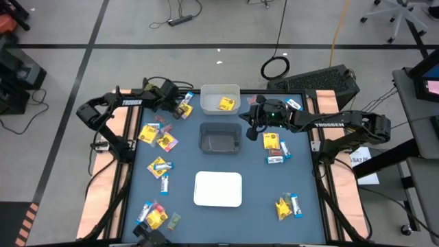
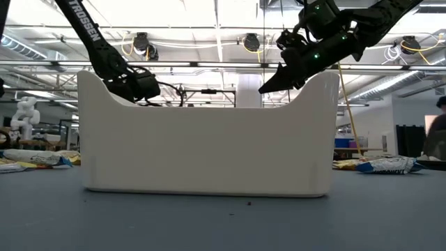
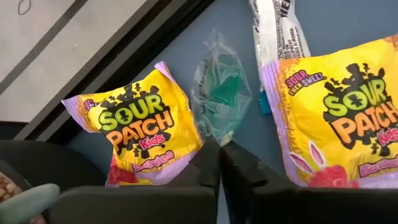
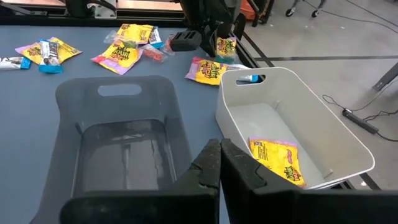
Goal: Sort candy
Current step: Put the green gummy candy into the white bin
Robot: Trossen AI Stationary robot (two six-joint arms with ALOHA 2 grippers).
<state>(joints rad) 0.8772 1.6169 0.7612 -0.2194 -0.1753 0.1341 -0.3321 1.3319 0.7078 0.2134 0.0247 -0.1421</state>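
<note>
At the table's far left, a green candy in a clear wrapper [image 3: 221,93] lies flat between two yellow packets [image 3: 140,134] [image 3: 345,112], with a blue-and-white bar [image 3: 277,31] beyond. My left gripper [image 3: 221,152] [image 1: 180,107] points steeply down, shut at the wrapper's near end. My right gripper [image 4: 219,158] [image 1: 248,123] hangs shut above the gap between the grey bin [image 4: 118,130] and the white bin [image 4: 292,118], touching nothing. A yellow packet [image 4: 277,158] lies on the white bin's floor. My left gripper meets the clear wrapper's near edge [image 3: 222,138] with its two fingertips, coming from above at a slant. The wrapper's edge runs into the closed slit between them. The candy lies flat on the table. One finger [image 3: 205,158] also overlaps the left packet's corner.
More candy lies in clusters: left of the grey bin [image 1: 156,136], mid left [image 1: 161,167], near left corner [image 1: 154,214], right of the bins [image 1: 274,145] and near right [image 1: 287,206]. A white container [image 1: 218,189] stands near the middle front and blocks the low view.
</note>
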